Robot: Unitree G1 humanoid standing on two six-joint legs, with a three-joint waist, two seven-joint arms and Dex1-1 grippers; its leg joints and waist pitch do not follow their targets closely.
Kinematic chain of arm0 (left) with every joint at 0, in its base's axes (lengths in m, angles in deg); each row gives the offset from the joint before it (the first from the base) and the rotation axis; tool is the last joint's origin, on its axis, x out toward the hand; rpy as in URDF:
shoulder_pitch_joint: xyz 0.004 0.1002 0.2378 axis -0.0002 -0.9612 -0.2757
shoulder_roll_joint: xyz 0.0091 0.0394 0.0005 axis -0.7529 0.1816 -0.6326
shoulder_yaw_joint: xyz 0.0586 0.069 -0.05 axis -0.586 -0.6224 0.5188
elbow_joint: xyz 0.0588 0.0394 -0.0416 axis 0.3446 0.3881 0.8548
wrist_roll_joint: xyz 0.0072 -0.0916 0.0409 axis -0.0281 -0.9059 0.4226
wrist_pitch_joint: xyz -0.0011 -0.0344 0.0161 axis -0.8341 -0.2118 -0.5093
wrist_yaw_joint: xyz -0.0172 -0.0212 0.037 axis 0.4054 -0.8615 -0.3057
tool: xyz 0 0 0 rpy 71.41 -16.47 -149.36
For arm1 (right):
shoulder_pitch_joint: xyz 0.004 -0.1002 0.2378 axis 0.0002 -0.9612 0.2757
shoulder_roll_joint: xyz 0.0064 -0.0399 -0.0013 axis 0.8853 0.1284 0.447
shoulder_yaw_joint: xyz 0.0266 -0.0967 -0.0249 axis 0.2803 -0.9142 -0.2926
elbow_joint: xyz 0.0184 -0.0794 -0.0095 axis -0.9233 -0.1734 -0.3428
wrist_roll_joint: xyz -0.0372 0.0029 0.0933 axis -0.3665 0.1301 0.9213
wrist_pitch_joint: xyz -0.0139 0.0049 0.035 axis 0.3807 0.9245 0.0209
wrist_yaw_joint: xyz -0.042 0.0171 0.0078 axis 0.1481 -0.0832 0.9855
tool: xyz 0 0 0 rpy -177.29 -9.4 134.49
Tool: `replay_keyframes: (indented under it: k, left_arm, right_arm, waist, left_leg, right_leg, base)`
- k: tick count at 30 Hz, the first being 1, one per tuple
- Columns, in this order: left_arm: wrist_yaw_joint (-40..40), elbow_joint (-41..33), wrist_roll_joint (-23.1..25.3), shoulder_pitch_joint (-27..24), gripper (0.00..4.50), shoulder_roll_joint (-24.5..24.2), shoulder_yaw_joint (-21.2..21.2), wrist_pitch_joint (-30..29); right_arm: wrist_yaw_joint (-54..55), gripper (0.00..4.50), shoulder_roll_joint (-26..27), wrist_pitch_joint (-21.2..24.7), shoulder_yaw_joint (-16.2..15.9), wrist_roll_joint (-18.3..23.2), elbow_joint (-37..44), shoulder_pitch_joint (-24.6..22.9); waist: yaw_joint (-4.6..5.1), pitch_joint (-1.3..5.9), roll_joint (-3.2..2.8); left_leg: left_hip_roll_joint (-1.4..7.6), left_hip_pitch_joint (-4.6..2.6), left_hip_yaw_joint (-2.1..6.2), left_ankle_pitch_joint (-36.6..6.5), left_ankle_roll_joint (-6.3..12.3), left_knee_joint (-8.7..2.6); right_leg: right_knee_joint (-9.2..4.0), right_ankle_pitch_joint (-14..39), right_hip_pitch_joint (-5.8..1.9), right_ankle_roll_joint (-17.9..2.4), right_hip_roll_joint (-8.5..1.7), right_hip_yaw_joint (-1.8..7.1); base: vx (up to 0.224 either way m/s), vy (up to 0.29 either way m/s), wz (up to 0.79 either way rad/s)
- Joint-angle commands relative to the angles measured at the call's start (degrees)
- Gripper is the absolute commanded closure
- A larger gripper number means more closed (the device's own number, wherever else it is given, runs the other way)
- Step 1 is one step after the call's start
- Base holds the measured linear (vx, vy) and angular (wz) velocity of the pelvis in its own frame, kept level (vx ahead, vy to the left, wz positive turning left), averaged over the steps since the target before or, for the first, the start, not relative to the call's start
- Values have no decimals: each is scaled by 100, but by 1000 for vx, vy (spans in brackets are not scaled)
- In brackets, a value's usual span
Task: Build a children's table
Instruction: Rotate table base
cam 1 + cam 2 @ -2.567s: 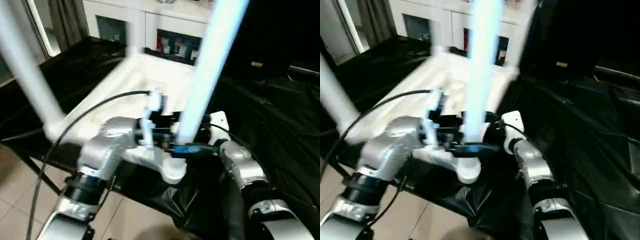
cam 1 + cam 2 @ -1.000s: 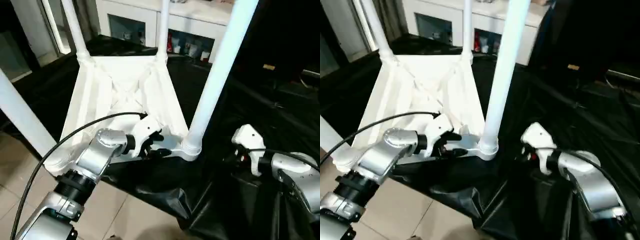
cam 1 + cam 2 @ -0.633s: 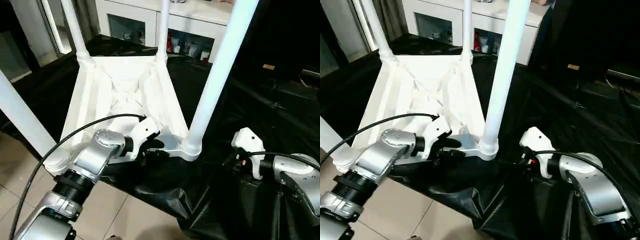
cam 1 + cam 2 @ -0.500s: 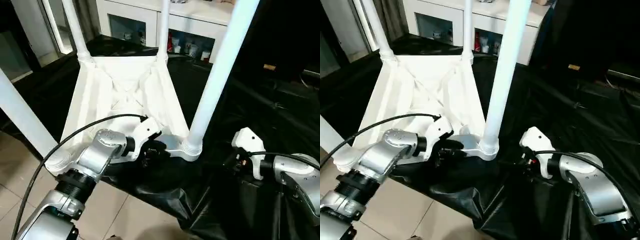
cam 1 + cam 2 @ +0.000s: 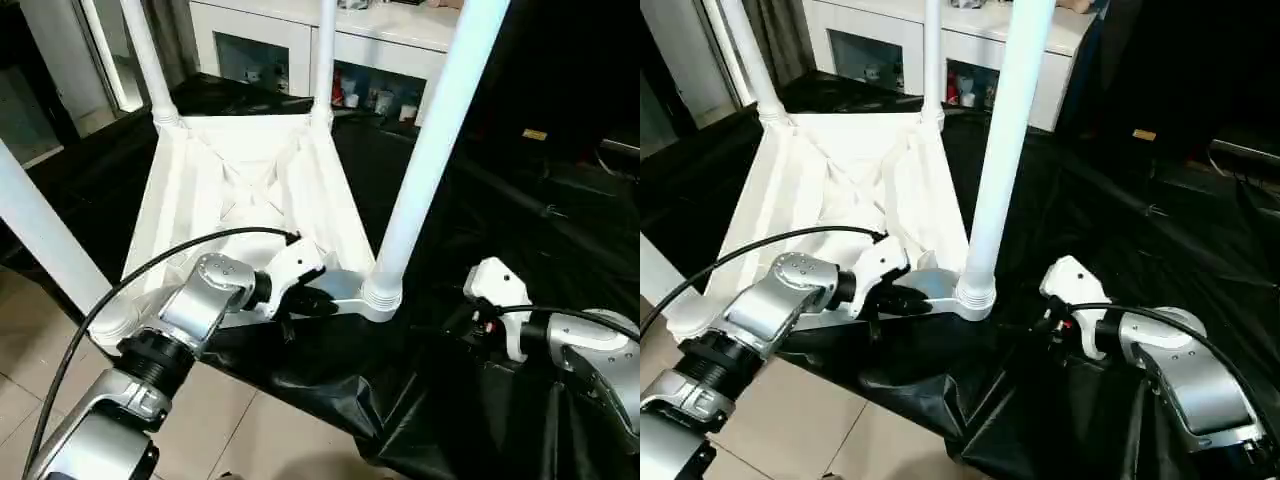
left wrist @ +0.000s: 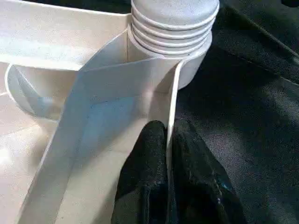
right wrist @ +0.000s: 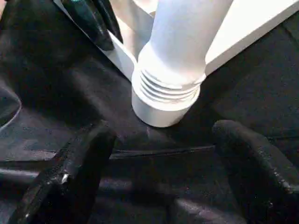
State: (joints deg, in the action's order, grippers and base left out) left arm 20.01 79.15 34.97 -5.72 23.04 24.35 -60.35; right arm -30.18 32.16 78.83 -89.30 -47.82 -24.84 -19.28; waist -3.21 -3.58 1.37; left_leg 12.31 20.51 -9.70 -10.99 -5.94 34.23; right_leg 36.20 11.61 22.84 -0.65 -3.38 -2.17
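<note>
The white children's table lies upside down on black cloth, its ribbed top (image 5: 240,190) facing up. All four tubular legs stand in the corner sockets, the nearest one (image 5: 430,150) in the front right socket (image 5: 381,296). My left gripper (image 6: 169,140) is shut on the top's thin rim wall just beside that socket, one black finger (image 6: 147,154) on each side. To the right of the socket my right gripper (image 7: 162,129) rests low over the cloth. It is wide open, its fingers (image 7: 81,163) apart from the leg's ribbed base (image 7: 168,98).
Black cloth (image 5: 520,200) covers the work surface and hangs over its front edge above a tiled floor (image 5: 250,440). A white cabinet with glass doors (image 5: 300,50) stands behind. A black cable (image 5: 150,270) arcs over my left forearm.
My right gripper has drawn back to the right from the front right leg. My left gripper has shifted down from beside the leg onto the rim beside the socket.
</note>
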Motion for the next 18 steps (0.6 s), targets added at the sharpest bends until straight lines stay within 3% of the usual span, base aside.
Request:
replay_keyframes:
  k: [1, 5, 12, 14, 18]
  left_arm:
    - [12, 69, 102, -59, 449, -96, -63, -72]
    - [59, 77, 100, -80, 449, -108, -58, -65]
    - [432, -88, -62, -273, 449, -204, -26, 197]
    - [528, -146, -78, -307, 449, -248, -41, 233]
    - [568, -184, -113, -308, 450, -271, -18, 244]
  right_arm:
    - [-32, 70, -83, 66, -37, -1, 114, 1]
    - [-42, 70, -62, 64, -65, -1, 103, 20]
    - [-94, 70, 187, 11, -106, 160, -7, 199]
    - [-52, 53, 285, 24, -128, 183, -48, 253]
    - [179, 24, 544, -26, -234, 88, -214, 379]
  waist:
    - [-38, 406, 25]
    - [-15, 412, 39]
    - [-4, 400, 43]
    - [11, 410, 58]
    - [1, 406, 34]
  left_leg:
    - [38, 18, -12, -713, 335, -337]
    - [37, 27, -18, -590, 407, -327]
    - [46, 15, -18, -724, 385, -337]
    - [48, 17, -21, -655, 385, -337]
    - [52, -4, -35, -636, 355, -339]
  right_leg:
    - [-465, 737, -349, -1158, -333, 216]
    - [-435, 454, -354, -1245, -327, 214]
    - [-464, 786, -337, -1191, -339, 216]
    - [-446, 664, -336, -1209, -335, 217]
    - [-429, 610, -317, -1262, -330, 215]
  base:
    - [0, 0, 0]
    - [0, 0, 0]
    - [0, 0, 0]
    - [0, 0, 0]
    - [0, 0, 0]
